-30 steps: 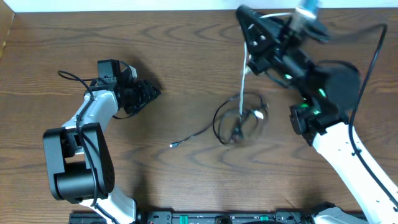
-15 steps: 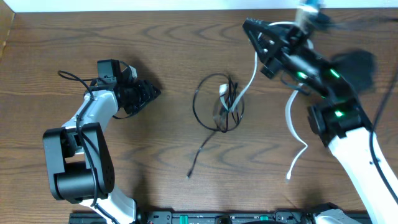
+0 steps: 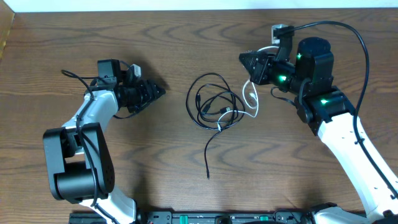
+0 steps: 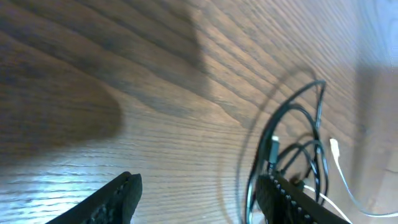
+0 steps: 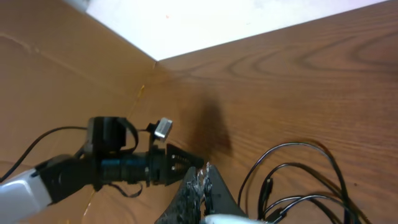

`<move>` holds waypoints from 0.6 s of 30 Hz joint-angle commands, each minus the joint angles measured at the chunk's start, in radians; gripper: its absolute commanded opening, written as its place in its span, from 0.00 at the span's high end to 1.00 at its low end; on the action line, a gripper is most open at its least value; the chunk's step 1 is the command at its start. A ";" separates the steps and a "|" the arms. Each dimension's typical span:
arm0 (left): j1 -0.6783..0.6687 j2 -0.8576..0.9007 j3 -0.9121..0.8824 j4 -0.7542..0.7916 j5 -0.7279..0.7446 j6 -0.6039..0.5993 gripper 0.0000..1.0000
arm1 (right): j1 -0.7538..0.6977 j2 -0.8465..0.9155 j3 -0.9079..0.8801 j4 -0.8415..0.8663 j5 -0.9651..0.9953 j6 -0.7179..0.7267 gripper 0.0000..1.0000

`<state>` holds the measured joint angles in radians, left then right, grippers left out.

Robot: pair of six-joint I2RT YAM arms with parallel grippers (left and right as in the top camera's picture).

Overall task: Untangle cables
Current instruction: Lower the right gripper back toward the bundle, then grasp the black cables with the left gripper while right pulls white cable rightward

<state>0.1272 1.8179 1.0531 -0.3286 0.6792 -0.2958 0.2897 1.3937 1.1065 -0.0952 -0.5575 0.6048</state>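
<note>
Overhead, the cables (image 3: 219, 112) lie in a heap mid-worktop (image 3: 155, 162): black loops (image 3: 198, 87) laid over each other, with the white cable (image 3: 247, 92) hooked through the heap's right side. One black tail (image 3: 208, 168) trails out below the heap.

The right pincer (image 3: 244, 60), just up and right of the heap, is closed. The white cable rises toward its tips and looks pinched there, though the right wrist view shows only a white sliver under the fingers (image 5: 200, 182). The left pincer (image 3: 158, 91) stands open and empty, left of the heap and aimed at it.

The step in hand looks like drawing the white cable free. It is best pulled slowly, away from the heap's right side, while watching whether the black loops drag along. If they do, the left pincer should come in and hold a loop at the heap's left edge. A sharp tug would likely snag a plug and tighten the heap.
</note>
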 commanded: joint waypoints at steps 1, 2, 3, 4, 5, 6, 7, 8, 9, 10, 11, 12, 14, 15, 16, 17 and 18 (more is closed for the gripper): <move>-0.009 0.009 0.008 0.002 0.116 0.077 0.36 | -0.008 -0.008 0.013 0.019 -0.106 -0.046 0.98; -0.017 0.009 0.009 0.001 0.140 0.097 0.36 | -0.009 -0.008 0.013 0.036 -0.140 -0.074 0.99; -0.032 0.008 0.011 -0.002 0.143 0.101 0.36 | -0.010 -0.008 0.013 0.056 -0.175 -0.109 0.99; -0.042 0.007 0.011 -0.002 0.139 0.101 0.36 | -0.011 -0.009 0.013 0.063 -0.182 -0.118 0.99; -0.056 0.008 0.011 -0.003 0.129 0.101 0.36 | -0.015 -0.009 0.013 0.069 -0.181 -0.116 0.99; -0.069 0.007 0.011 -0.005 0.114 0.100 0.36 | -0.022 -0.009 0.013 0.076 -0.179 -0.114 0.99; -0.087 0.008 0.011 -0.006 0.092 0.098 0.36 | -0.032 -0.009 0.013 0.079 -0.178 -0.111 0.99; -0.106 0.008 0.011 -0.006 0.066 0.092 0.36 | -0.045 -0.009 0.013 0.084 -0.178 -0.109 0.99; -0.122 0.008 0.011 -0.006 0.040 0.087 0.36 | -0.058 -0.009 0.013 0.085 -0.177 -0.098 0.99; -0.145 0.008 0.011 -0.006 -0.006 0.066 0.36 | -0.074 -0.009 0.013 0.085 -0.178 -0.077 0.99; -0.167 0.008 0.011 -0.006 -0.058 0.040 0.36 | -0.092 -0.009 0.013 0.083 -0.179 -0.054 0.99; -0.185 0.008 0.011 -0.006 -0.100 0.023 0.36 | -0.109 -0.009 0.013 0.077 -0.180 -0.038 0.99; -0.225 0.008 0.011 -0.004 -0.175 0.004 0.36 | -0.132 -0.009 0.013 0.068 -0.188 -0.024 0.99; -0.245 0.008 0.011 -0.001 -0.202 0.003 0.36 | -0.140 -0.009 0.013 0.061 -0.192 -0.025 0.99; -0.262 0.008 0.011 0.002 -0.222 0.002 0.36 | -0.147 -0.009 0.013 0.054 -0.194 -0.026 0.99; -0.280 0.008 0.011 0.005 -0.241 0.002 0.36 | -0.154 -0.009 0.013 0.045 -0.194 -0.026 0.99; -0.294 0.008 0.011 0.006 -0.254 0.002 0.36 | -0.159 -0.009 0.013 0.038 -0.194 -0.030 0.99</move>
<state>-0.1287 1.8179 1.0531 -0.3290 0.5476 -0.2729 0.1463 1.3937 1.1065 -0.0425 -0.7284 0.5621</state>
